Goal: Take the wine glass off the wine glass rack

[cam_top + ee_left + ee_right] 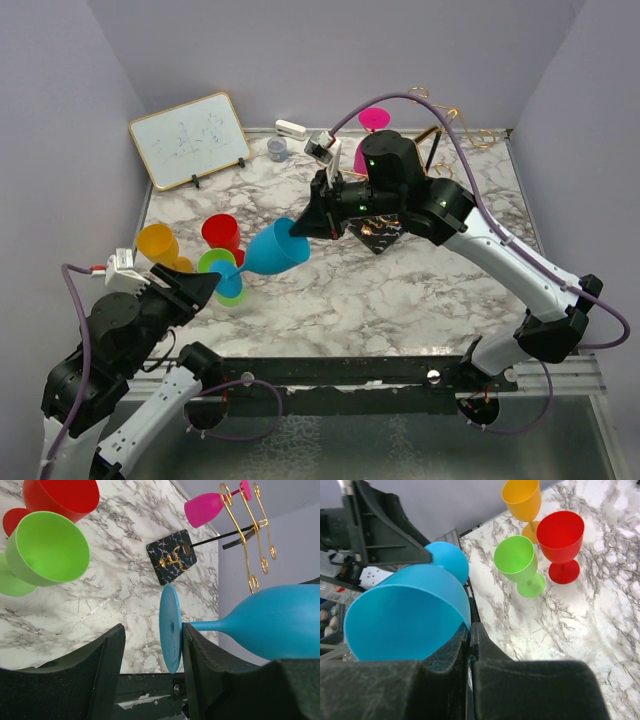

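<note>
Blue glass [275,250], sideways — rim in right gripper [299,228]

- The whiteboard [190,140], propped at the far left of the table [400,290], carries faint grey handwritten strokes, too pale to read.
- The wine glass rack [171,556] has a gold scroll-like emblem on its black marbled base, near the post; it forms no letters.
- No view shows any legible words, brand names or numbers.
</note>
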Available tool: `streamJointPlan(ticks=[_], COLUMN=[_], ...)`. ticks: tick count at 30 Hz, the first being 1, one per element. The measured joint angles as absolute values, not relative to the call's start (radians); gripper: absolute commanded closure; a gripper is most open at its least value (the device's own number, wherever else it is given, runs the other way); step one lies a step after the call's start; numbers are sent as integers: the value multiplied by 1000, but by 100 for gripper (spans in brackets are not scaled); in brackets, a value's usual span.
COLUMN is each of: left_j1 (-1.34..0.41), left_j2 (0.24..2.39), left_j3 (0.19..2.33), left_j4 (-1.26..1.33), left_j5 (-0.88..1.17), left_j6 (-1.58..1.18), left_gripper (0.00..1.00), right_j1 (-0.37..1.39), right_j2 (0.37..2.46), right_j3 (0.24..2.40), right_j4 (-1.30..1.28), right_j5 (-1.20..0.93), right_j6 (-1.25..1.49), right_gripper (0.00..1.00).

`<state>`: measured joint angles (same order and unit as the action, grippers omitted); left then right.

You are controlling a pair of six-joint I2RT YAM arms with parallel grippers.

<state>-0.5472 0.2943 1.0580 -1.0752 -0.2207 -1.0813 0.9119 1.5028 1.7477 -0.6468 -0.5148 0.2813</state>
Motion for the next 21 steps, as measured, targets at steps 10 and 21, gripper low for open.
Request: streamJointPlan(ticks=[10, 21], left_j1=[-547, -547], left_j2=[319, 323], left_j3=[1206, 1210], left_j4=[-1229, -1266], left_j5=[-379, -421], left_j6=[-1036, -1005], left_gripper=[50, 50], right_j1=[949, 999], right_j2=[1610, 1769], right_j3=[1836, 1914], right_j4=[-772, -866], right_j5=[-163, 23], right_j6=[226, 199], right_gripper=[99, 99])
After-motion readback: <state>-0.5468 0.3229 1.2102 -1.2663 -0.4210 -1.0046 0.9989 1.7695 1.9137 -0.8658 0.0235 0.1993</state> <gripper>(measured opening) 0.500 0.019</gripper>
